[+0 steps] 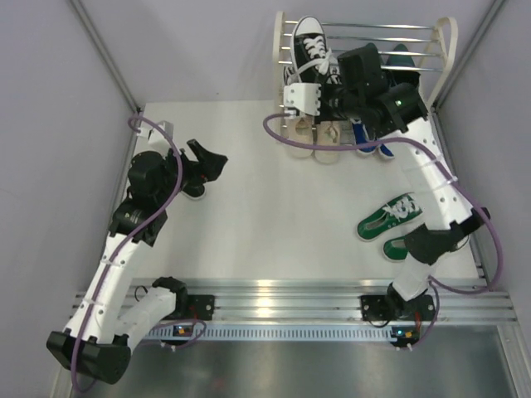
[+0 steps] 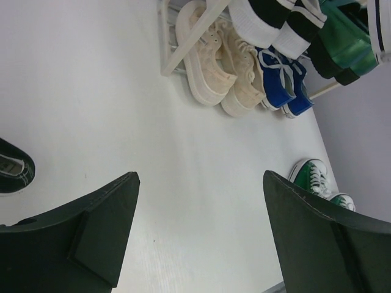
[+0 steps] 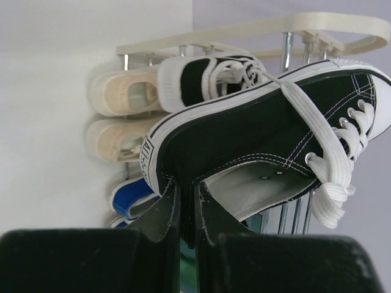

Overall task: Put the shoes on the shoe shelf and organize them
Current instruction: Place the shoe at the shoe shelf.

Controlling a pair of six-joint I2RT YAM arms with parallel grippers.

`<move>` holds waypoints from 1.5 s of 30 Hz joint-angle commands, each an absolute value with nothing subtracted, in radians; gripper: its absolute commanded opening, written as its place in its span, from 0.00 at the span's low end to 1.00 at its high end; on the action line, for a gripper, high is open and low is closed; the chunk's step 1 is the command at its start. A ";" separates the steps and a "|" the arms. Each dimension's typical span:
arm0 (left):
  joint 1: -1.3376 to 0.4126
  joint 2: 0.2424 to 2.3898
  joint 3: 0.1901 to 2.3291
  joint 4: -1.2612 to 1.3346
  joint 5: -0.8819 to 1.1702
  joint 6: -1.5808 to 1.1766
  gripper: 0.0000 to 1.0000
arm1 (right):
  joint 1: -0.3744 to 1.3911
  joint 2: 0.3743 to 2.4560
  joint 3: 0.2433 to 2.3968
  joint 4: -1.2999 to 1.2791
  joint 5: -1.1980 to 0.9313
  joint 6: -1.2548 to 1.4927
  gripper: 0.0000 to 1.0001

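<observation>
My right gripper (image 3: 186, 195) is shut on the heel side of a black-and-white sneaker (image 3: 263, 128) and holds it at the top of the shoe shelf (image 3: 256, 27). A second black-and-white sneaker (image 3: 201, 76) lies just behind it. In the top view the right gripper (image 1: 322, 83) is over the shelf (image 1: 415, 37), beside a black-and-white sneaker (image 1: 309, 41). Beige lace-ups (image 2: 211, 61) and blue sneakers (image 2: 281, 79) sit on the bottom tier. Two green sneakers (image 1: 388, 217) lie on the table at the right. My left gripper (image 1: 212, 159) is open and empty, high above the table.
Dark green shoes (image 2: 342, 43) show higher on the shelf. The white table (image 1: 274, 207) has grey walls on both sides. The right arm (image 1: 431, 174) stretches over the right side, above the green sneakers. An aluminium rail (image 1: 274, 298) runs along the near edge.
</observation>
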State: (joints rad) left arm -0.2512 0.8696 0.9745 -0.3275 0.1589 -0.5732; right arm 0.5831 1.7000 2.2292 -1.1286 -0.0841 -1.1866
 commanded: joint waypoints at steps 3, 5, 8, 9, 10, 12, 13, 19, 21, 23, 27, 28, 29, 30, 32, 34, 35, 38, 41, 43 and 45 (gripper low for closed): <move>-0.247 0.792 0.922 -0.331 0.118 -0.571 0.87 | 0.549 1.792 2.407 -0.804 0.049 -1.212 0.00; -0.247 0.776 0.904 -0.333 0.110 -0.574 0.87 | 0.546 1.816 2.411 -0.749 0.060 -1.230 0.00; -0.247 0.756 0.890 -0.333 0.104 -0.578 0.88 | 0.537 1.835 2.414 -0.710 0.049 -1.239 0.00; -0.247 0.753 0.887 -0.336 0.104 -0.578 0.88 | 0.537 1.839 2.414 -0.704 0.045 -1.238 0.00; -0.247 0.753 0.882 -0.334 0.103 -0.578 0.87 | 0.535 1.845 2.414 -0.698 0.041 -1.238 0.00; -0.247 0.753 0.873 -0.334 0.103 -0.580 0.88 | 0.537 1.851 2.411 -0.671 0.035 -1.241 0.00; -0.247 0.753 0.871 -0.334 0.103 -0.580 0.88 | 0.537 1.861 2.411 -0.660 0.038 -1.243 0.00; -0.247 0.746 0.862 -0.334 0.106 -0.586 0.88 | 0.531 1.896 2.415 -0.603 0.032 -1.236 0.02; -0.247 0.739 0.861 -0.334 0.104 -0.588 0.88 | 0.529 1.904 2.414 -0.591 0.032 -1.236 0.02; -0.247 0.732 0.856 -0.334 0.107 -0.589 0.88 | 0.523 1.914 2.414 -0.580 0.029 -1.239 0.04; -0.247 0.721 0.851 -0.336 0.103 -0.594 0.88 | 0.518 1.925 2.413 -0.574 0.023 -1.235 0.08; -0.247 0.721 0.851 -0.337 0.101 -0.598 0.88 | 0.514 1.928 2.413 -0.572 0.025 -1.235 0.10; -0.247 0.718 0.850 -0.339 0.100 -0.600 0.88 | 0.514 1.928 2.410 -0.569 0.025 -1.230 0.11; -0.247 0.719 0.850 -0.337 0.100 -0.600 0.88 | 0.512 1.928 2.408 -0.566 0.023 -1.223 0.13; -0.247 0.716 0.851 -0.337 0.103 -0.601 0.88 | 0.509 1.924 2.393 -0.555 0.023 -1.216 0.17; -0.247 0.718 0.854 -0.339 0.103 -0.603 0.88 | 0.506 1.916 2.381 -0.545 0.018 -1.215 0.21; -0.247 0.718 0.857 -0.341 0.103 -0.606 0.88 | 0.506 1.913 2.372 -0.537 0.017 -1.209 0.22; -0.247 0.715 0.861 -0.342 0.101 -0.617 0.88 | 0.503 1.911 2.367 -0.528 0.018 -1.197 0.34; -0.247 0.719 0.859 -0.354 0.084 -0.649 0.88 | 0.502 1.885 2.341 -0.496 0.006 -1.178 0.59; -0.247 0.730 0.859 -0.388 0.037 -0.688 0.88 | 0.500 1.853 2.310 -0.459 0.006 -1.167 0.71; -0.247 0.738 0.859 -0.434 -0.048 -0.742 0.90 | 0.500 1.826 2.303 -0.445 0.006 -1.148 0.82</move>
